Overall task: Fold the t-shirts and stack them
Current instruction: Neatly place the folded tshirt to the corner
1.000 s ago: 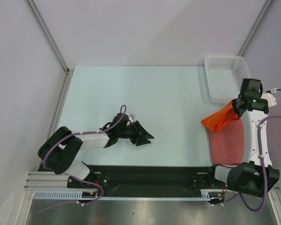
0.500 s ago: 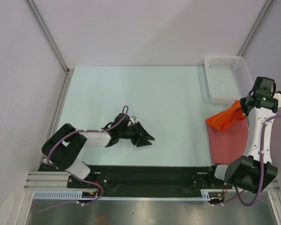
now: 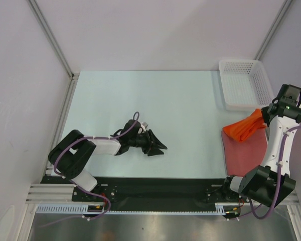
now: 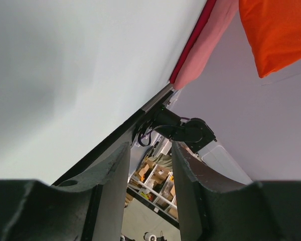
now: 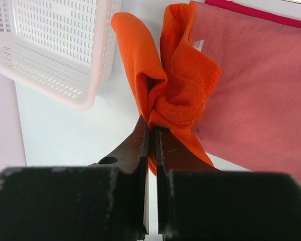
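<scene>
Table (image 3: 180,105): pale, light-green top, walled at the back and on both sides, black strip along the near edge. Two items sat directly on it, both on the right side. White lattice basket (image 3: 241,88) was in the far right corner. Brick-red t-shirt (image 3: 246,153) lay flat as a folded rectangle at the near right, its near edge about at the black strip. Bare strip of table between the two. The red one's far edge was covered by a bunched orange t-shirt (image 3: 243,128).

My left gripper (image 3: 159,147) sits low, arm stretched out, jaws apart. My right gripper (image 5: 151,128) is clamped tight, arm raised.
</scene>
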`<move>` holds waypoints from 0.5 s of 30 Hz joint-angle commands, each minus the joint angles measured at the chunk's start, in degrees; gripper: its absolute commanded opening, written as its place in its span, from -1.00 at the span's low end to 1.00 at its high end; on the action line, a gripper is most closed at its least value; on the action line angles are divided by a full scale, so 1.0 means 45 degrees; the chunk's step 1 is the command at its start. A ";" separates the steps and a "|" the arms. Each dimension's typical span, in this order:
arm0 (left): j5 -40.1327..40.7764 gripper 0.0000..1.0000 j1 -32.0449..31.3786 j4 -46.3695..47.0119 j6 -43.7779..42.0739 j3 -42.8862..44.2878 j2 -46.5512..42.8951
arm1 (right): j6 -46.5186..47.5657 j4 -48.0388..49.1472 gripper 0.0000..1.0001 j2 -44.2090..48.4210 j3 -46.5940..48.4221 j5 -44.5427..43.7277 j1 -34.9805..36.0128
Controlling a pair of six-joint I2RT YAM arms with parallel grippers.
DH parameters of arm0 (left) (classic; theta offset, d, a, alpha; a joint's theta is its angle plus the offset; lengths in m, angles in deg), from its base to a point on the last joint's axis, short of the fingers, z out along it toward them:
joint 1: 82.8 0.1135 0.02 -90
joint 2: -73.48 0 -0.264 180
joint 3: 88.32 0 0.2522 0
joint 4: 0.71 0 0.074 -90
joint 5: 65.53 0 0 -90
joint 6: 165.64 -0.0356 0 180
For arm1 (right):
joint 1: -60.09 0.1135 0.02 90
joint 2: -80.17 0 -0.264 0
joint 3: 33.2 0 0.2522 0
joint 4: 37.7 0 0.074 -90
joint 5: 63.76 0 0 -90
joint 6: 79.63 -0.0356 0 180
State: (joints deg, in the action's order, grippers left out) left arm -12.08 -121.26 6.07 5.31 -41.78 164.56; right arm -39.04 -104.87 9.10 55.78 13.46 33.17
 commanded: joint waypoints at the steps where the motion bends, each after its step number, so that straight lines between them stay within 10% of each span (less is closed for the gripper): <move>1: -0.0373 -0.11 0.0225 0.0262 -0.0136 0.0490 0.0051 | 0.0335 -0.0143 -1.00 0.0597 -0.0055 0.0299 -0.0249; 15: -0.0743 -0.10 0.0285 0.0593 -0.0078 0.0529 0.0364 | 0.1194 -0.1529 -1.00 0.2140 -0.1793 0.0457 -0.1205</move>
State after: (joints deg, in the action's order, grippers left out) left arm -13.66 -120.29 6.20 5.31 -40.99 165.96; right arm -35.80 -109.85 16.31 48.31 15.43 29.13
